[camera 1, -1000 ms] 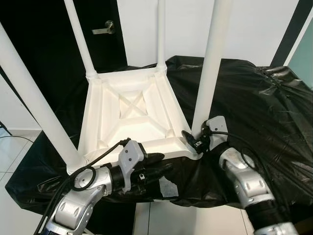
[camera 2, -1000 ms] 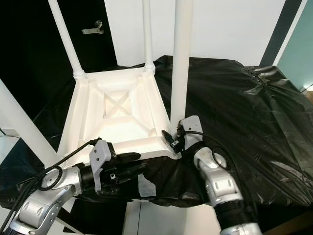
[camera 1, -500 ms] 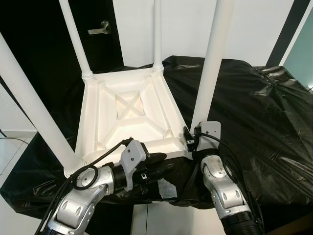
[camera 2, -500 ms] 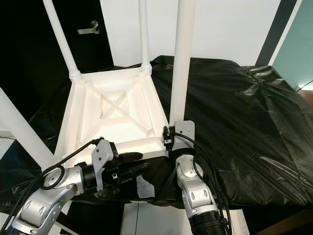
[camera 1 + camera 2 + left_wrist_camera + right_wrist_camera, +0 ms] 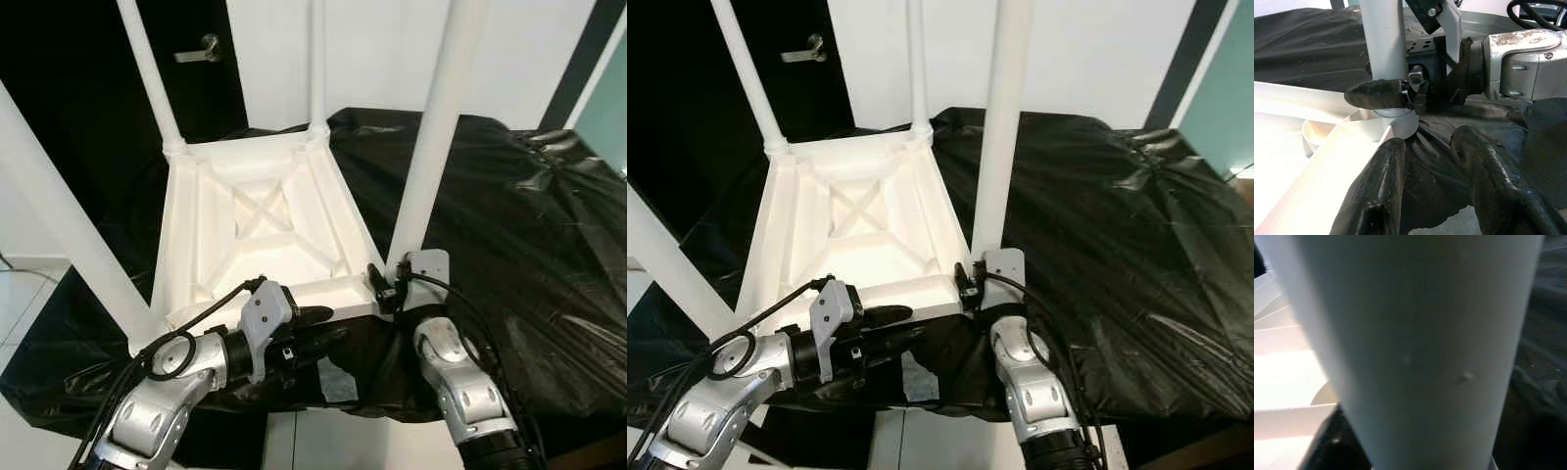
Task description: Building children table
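The white children's table [image 5: 260, 211] lies upside down on a black plastic sheet [image 5: 509, 196], all its legs pointing up. My right gripper [image 5: 387, 284] is shut on the base of the near right leg [image 5: 436, 127]. In the left wrist view one of its black fingers [image 5: 1378, 93] wraps that leg [image 5: 1383, 39] just above the corner socket. The leg [image 5: 1420, 342] stands very close in the right wrist view. My left gripper [image 5: 315, 326] is open at the table's front rim, one finger [image 5: 1376, 196] above the white rim, the other over the plastic.
A near left leg [image 5: 59, 215] rises steeply beside my left arm. Two far legs [image 5: 147, 69] stand at the back corners. A dark door with a lever handle [image 5: 201, 49] is behind the table, and a white wall to its right.
My right forearm swung in under the leg's base, then eased back out a little, its gripper staying at the leg. The left gripper has held its place at the rim.
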